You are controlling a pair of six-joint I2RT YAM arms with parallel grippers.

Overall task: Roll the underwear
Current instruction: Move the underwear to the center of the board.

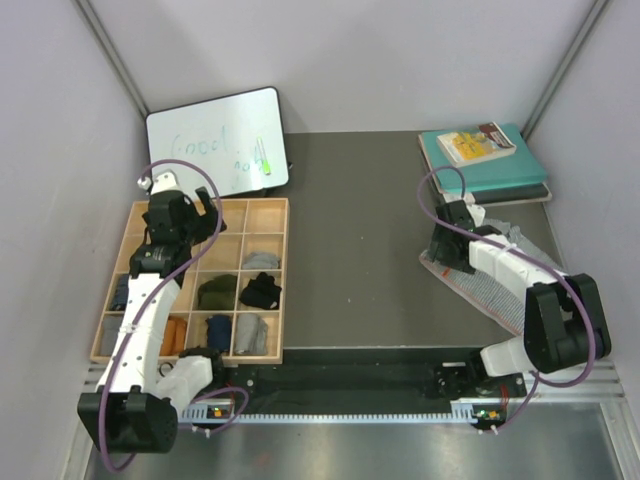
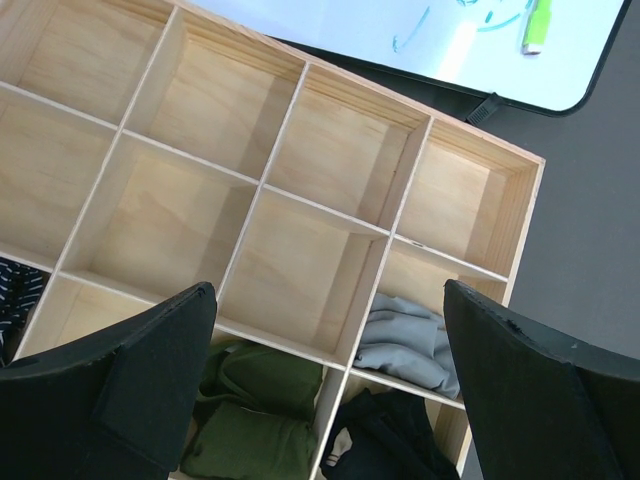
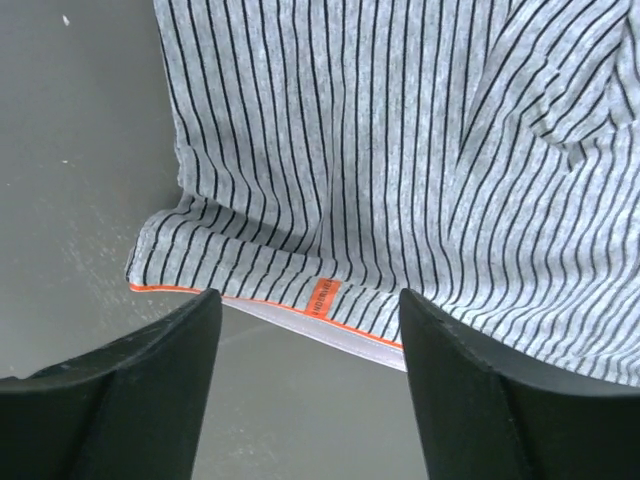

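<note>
A grey underwear with fine dark stripes (image 1: 462, 287) lies spread on the dark table at the right. Its orange-trimmed waistband edge and orange tag show in the right wrist view (image 3: 400, 150). My right gripper (image 1: 447, 236) (image 3: 310, 305) is open and empty, just above that waistband edge. A wooden divided box (image 1: 283, 280) at the left holds a light grey underwear (image 1: 262, 261) (image 2: 405, 340) and an olive green one (image 1: 217, 291) (image 2: 250, 410), each in its own compartment. My left gripper (image 1: 195, 213) (image 2: 325, 300) is open and empty above the box (image 2: 300, 200).
A black garment (image 1: 261, 291) (image 2: 400, 445) and several other rolled garments fill the box's near compartments. A whiteboard (image 1: 218, 140) with a green marker (image 1: 267, 160) lies behind the box. Teal books (image 1: 490, 168) lie at the back right. Grey walls close in both sides.
</note>
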